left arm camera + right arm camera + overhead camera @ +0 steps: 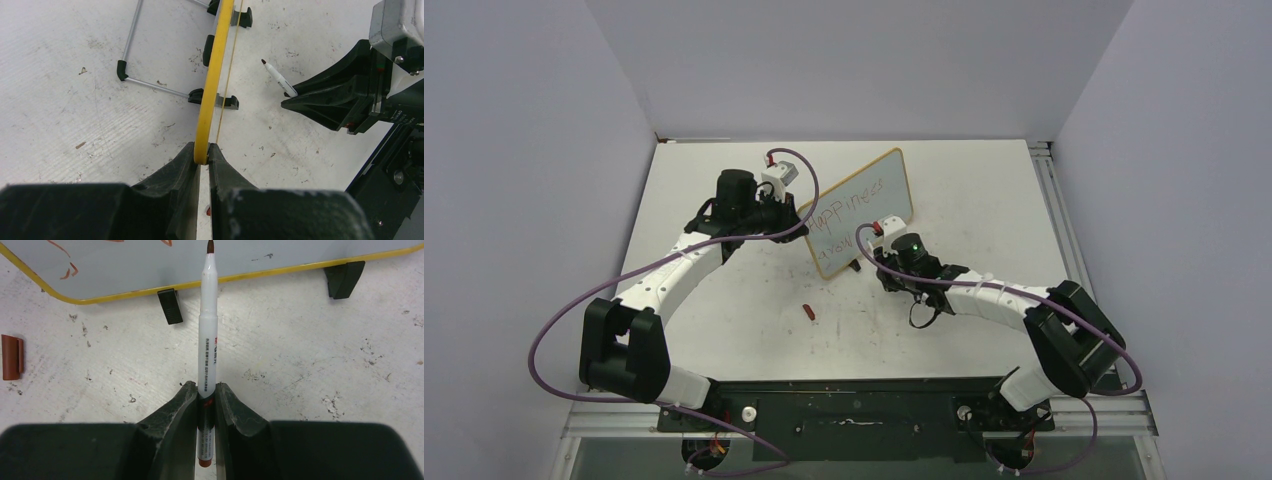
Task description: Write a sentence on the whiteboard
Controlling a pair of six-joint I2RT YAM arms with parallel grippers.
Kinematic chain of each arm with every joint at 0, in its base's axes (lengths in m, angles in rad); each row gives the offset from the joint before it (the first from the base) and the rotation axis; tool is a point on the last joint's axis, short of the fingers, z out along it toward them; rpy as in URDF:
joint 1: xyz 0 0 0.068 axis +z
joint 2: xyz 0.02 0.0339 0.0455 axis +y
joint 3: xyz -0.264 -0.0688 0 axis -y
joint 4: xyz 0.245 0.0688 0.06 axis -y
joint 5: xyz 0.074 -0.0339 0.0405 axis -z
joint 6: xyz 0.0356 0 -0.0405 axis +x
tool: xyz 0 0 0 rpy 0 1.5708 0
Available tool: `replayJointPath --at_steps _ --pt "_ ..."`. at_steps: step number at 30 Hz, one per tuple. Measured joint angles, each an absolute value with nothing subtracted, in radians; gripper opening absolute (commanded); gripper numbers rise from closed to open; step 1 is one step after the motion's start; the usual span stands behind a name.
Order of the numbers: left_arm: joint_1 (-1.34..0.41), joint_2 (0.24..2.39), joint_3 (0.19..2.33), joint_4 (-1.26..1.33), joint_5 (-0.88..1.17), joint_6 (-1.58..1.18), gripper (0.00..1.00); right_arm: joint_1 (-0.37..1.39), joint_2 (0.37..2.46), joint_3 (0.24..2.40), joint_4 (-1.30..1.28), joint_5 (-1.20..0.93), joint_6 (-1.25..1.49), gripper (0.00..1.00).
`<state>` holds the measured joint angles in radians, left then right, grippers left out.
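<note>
Right fingers (185, 402), closest to the lens in the right wrist view, are clamped narrow on 1 marker (209, 315). They grip low on the barrel, w/ the butt end poking out behind them. Marker is uncapped: white body, red-brown tip aimed at the whiteboard (240, 255) near its bottom edge. In the left wrist view a small gap shows btwn tip and board face.

The sentence (849, 208) is red handwriting in 2 slanted lines. Top line reads approx. "Happiness". Lower line is shorter and looks like "grow"; the rest is unreadable from above. Only a few red strokes show in the right wrist view.

1 whiteboard, glossy white w/ a thin yellow frame, stands on its long edge around mid-tabletop, slanted, written face toward the right arm. 2 black feet show along the bottom edge in the right wrist view. A wire stand (132, 50) w/ black end caps sits on the side away from the marker. Left fingers (182, 165) are closed tight on the yellow frame at the board's left end, one finger on each face.

1 red-brown cap (810, 313) lies loose on the tabletop (984, 200), in front of the board's left corner, btwn the 2 arms and apart from both. Tabletop is white w/ scattered dark scuffs. 2 purple cables (554, 330), one looping along each arm.
</note>
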<state>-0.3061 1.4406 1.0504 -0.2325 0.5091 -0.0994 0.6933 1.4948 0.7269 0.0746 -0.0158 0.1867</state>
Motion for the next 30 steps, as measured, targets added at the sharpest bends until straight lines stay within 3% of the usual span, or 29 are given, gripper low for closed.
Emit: replayJointPath --at_steps 30 --pt "-0.306 1.441 1.05 -0.233 0.509 -0.1 0.0 0.693 1.615 0.818 0.105 -0.044 0.157 0.05"
